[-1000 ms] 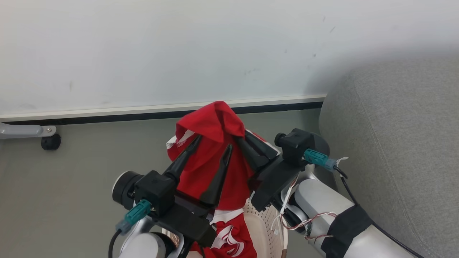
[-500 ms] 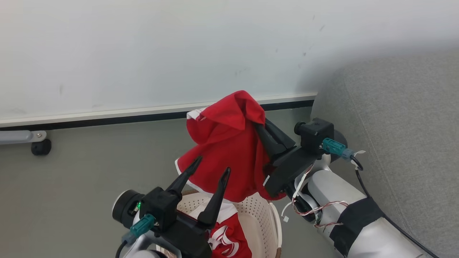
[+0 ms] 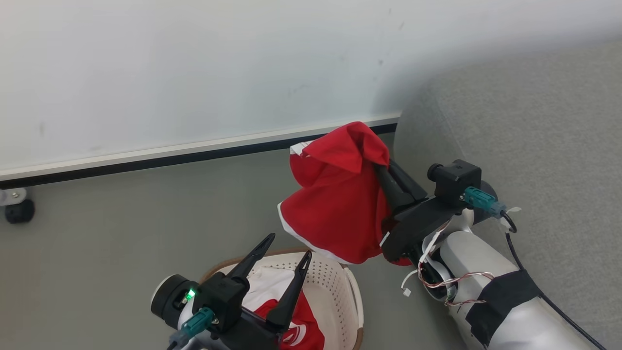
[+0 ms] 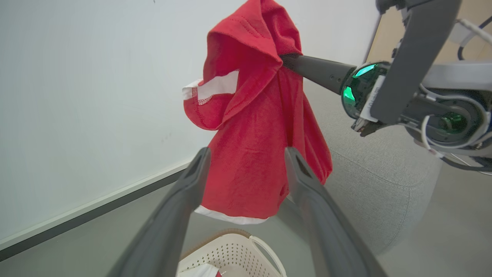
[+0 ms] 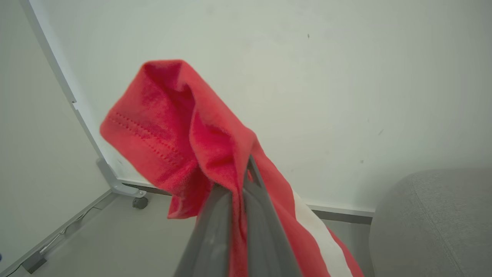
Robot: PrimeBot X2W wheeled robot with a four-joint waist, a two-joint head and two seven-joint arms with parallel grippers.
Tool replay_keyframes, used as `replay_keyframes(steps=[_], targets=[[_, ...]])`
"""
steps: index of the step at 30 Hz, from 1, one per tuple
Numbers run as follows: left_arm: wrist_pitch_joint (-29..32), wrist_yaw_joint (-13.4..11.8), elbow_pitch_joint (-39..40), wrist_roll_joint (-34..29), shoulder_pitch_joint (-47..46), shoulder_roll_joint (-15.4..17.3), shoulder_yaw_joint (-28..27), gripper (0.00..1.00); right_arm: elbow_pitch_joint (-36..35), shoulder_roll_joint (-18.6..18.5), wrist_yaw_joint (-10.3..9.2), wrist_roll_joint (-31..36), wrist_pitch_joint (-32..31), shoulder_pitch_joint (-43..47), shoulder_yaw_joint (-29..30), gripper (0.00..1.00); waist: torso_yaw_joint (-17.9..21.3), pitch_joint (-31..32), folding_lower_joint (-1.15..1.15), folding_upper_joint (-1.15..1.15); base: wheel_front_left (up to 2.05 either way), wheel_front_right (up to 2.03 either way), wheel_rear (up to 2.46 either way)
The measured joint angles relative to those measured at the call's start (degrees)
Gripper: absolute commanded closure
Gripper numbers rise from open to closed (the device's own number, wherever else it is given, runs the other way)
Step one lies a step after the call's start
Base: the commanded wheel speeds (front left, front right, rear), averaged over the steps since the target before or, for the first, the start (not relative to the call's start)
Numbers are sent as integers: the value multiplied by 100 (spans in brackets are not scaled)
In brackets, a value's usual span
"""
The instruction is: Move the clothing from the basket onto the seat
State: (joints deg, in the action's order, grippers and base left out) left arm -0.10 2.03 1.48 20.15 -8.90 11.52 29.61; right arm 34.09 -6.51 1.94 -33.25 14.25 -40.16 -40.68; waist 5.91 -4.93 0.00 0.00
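A red garment [image 3: 335,204] with a white hem hangs in the air from my right gripper [image 3: 384,170], which is shut on a fold near its top. It hangs just left of the grey seat [image 3: 534,146] and above and to the right of the basket [image 3: 335,287]. In the right wrist view my right gripper [image 5: 248,163] pinches the red cloth [image 5: 173,127]. My left gripper [image 3: 289,245] stands open and empty over the cream basket, where a second red and white garment [image 3: 296,325] lies. In the left wrist view, the hanging garment [image 4: 250,134] shows beyond my left gripper [image 4: 246,154].
A white wall with a dark baseboard [image 3: 146,163] runs behind. A black caster wheel [image 3: 19,211] on a grey frame stands at the far left. Grey floor [image 3: 121,233] lies around the basket. The seat's rounded corner [image 4: 380,181] is close to my right arm.
My right gripper has carried the red garment to the right, clear of the basket and towards the seat. My open left gripper is now apart from the cloth. The camera has turned right.
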Motion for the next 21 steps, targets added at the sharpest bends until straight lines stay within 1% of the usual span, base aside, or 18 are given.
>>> replay_keyframes(steps=[8, 9, 21], targets=[[58, 0, 113, -47, -3, 89, 1, 0, -41, -97, -94, -1, 2, 71, 227, 100, 399, -136, 0, 0, 0, 0, 0], [70, 1, 141, -58, -6, 91, 11, 0, -46, -126, -101, -1, 2, 107, 278, 100, 513, -171, 0, 0, 0, 0, 0], [254, 51, 308, -220, -38, 192, 96, 0, -240, -218, -246, -2, 2, 258, 660, 100, 1226, -410, 0, 0, 0, 0, 0]])
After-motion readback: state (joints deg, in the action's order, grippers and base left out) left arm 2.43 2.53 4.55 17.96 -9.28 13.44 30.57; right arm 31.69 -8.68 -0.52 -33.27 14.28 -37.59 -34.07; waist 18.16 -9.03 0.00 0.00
